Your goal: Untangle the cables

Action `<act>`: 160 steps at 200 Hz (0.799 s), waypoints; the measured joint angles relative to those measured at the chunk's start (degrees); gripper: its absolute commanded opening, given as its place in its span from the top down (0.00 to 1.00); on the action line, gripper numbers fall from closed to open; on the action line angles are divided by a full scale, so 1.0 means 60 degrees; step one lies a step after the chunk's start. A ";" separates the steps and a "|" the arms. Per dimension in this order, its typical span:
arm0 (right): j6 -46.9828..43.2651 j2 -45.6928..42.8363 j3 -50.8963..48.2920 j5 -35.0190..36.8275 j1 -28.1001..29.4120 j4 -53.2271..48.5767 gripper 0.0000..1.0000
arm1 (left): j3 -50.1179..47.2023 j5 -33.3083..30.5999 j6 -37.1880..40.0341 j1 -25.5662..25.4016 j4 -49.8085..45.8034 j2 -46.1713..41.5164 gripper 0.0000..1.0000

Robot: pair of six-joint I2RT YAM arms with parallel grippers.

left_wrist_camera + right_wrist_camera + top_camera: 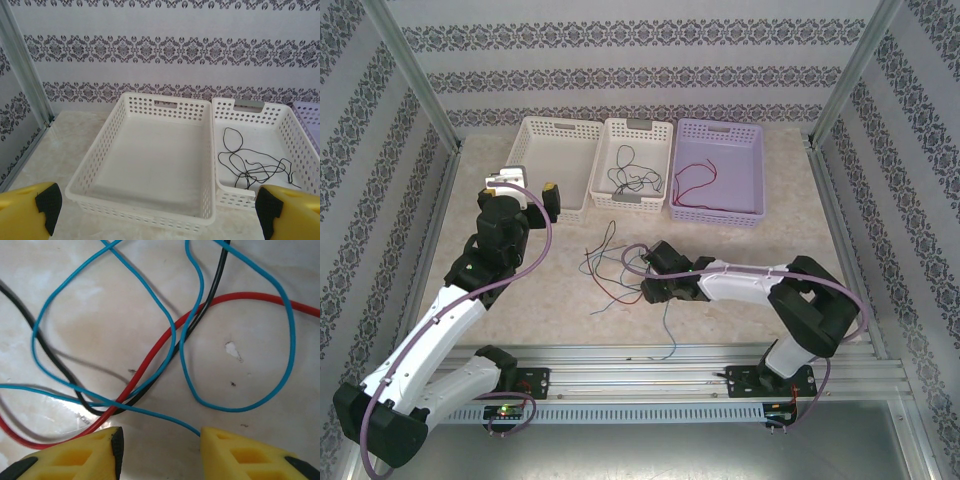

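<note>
Yellow-tipped left gripper (530,186) sits left of the middle white basket (630,201). Its fingers are spread wide with nothing between them, and it faces the left white basket (560,122). It's well apart from the work.

The tangle of cables (615,270) is on the table (560,300), straight out from the middle white basket on the side toward the arm bases. Its long axis runs from that basket toward the bases, with one blue tail trailing nearest the bases. A black cable (635,180) lies inside the middle white basket.

My right gripper (648,275) is low, just right of the tangle, pointing left into it, so it's square across that long axis. Jaws apart, gripping nothing.

On the right wrist camera the knot is dead ahead of the fingertips. Red strand (150,360), black strand (219,270) and blue strand (292,340) cross there, and one blue line runs through the gap. Right arm is clearly nearer, so I'd take the next pick with it, probably that blue line.

Right of the middle white basket, the lilac basket (715,214) holds a red cable (692,186).
</note>
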 measured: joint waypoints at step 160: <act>-0.0164 0.0015 -0.0015 0.0117 -0.0178 0.0215 0.93 | -0.0004 0.0000 0.0004 0.0000 0.0000 0.0000 0.00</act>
